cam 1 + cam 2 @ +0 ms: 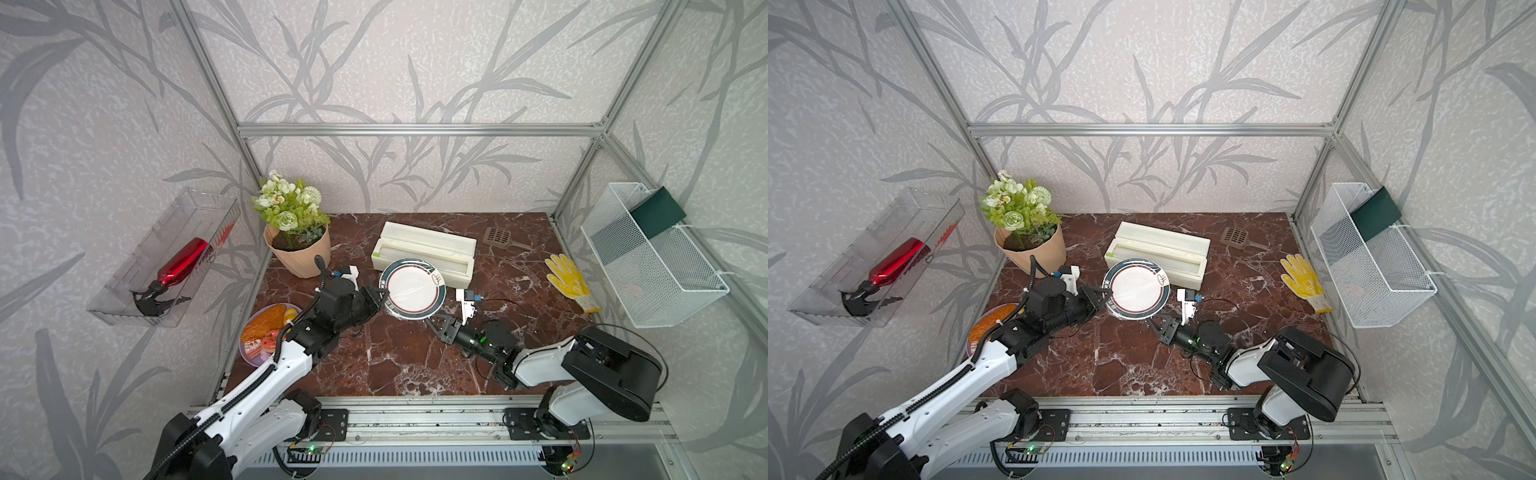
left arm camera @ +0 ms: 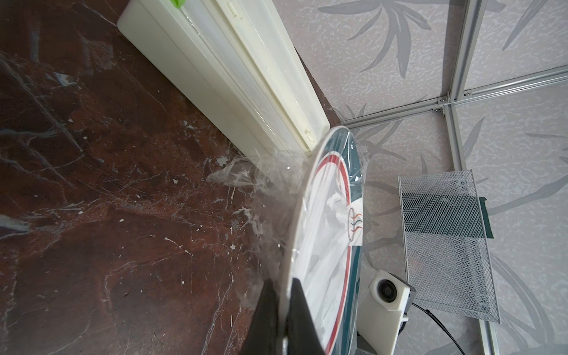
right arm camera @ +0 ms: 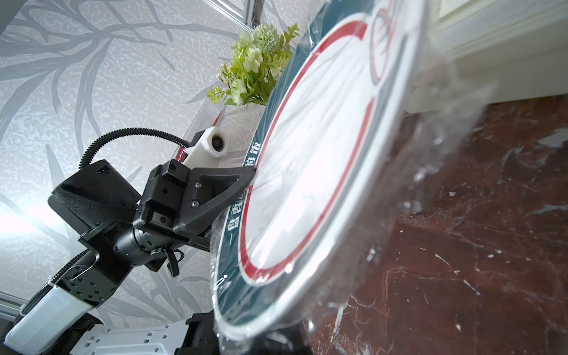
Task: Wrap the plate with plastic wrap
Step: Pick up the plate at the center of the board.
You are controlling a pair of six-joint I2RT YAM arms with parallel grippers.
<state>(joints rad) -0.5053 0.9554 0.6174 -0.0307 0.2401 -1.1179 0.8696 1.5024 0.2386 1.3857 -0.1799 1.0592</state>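
Nearest me, on the left of the marbled worktop (image 1: 395, 365), a purple plate (image 1: 248, 358) holds toy food (image 1: 268, 322). Just past it the left claw (image 1: 381, 296) is clamped on the left rim of the plate (image 1: 411, 289), gripping it from both faces and holding it tilted. The right claw (image 1: 431, 321) sits closed at the plate's near edge; whether it pinches any film I cannot tell.

The plastic wrap (image 3: 430, 184) lies wrinkled and glinting over the plate's white face and hangs in a loose bunch below the rim. A dark green band and a thin red ring circle the plate. A steaming-cup mark (image 2: 356, 221) sits on the band, and white characters (image 3: 235, 212) run along it, too skewed for me to read.

Just behind lies the cream dispenser box (image 1: 419, 245), and a flower pot (image 1: 299, 257) stands at the far left. On the left wall a clear bin (image 1: 120, 299) holds a red spray bottle (image 1: 183, 262). On the right wall a white mesh basket (image 1: 665, 299) holds a dark green flat thing (image 1: 658, 210).
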